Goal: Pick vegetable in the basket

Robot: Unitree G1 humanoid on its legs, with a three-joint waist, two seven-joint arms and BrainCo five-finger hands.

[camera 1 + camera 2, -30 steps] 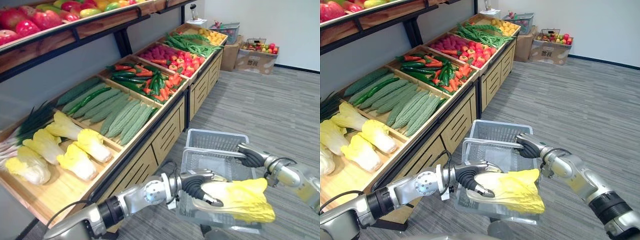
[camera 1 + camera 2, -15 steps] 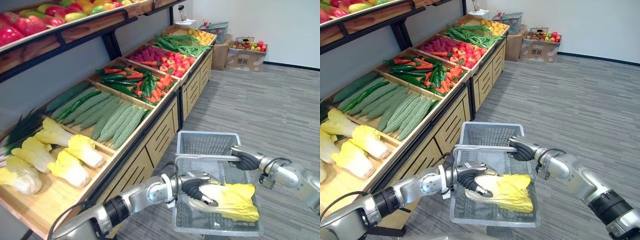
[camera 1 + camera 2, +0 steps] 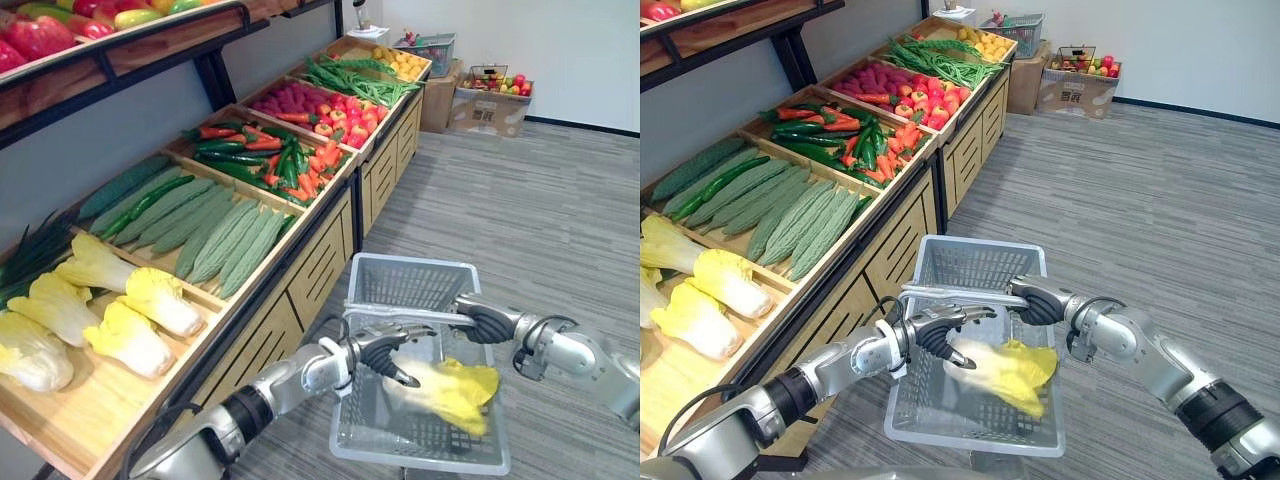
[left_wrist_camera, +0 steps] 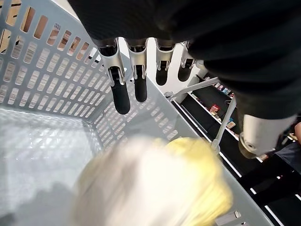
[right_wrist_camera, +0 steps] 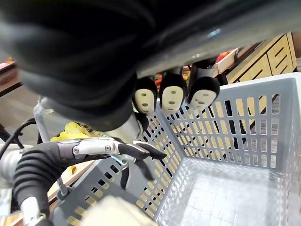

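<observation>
In the head camera's view, a grey plastic basket [image 3: 415, 282] is hanging over the floor just beside the front edge of a wooden stand [image 3: 300, 290]. The right hand [image 3: 488, 322] is coming in from the right. Its fingers are curling round the basket's handle [image 3: 375, 313], close to the right end of it. The left hand [image 3: 383, 357] is reaching over the left edge of the basket, just under the handle. Its fingers are stretching out flat and are gripping nothing. A yellow cabbage [image 3: 452, 388] is sitting inside the basket, close to its right edge and just beside the thumb of the left hand. Whether the thumb is touching it, or whether it is lying on the bottom, cannot be told. On the stand, more cabbages [image 3: 130, 320] are lying at the near left corner, and bitter gourds [image 3: 225, 240] are filling the next compartment.

In the left wrist view, the straight fingers [image 4: 120, 96] are pointing at the slotted wall of the basket. The cabbage is showing as a pale and yellow blur below them, apart from the fingertips.

In the right wrist view, the dark fingertips [image 5: 171, 96] are bending round the handle bar. Past them, the left hand is spreading open over the rim of the basket.
</observation>
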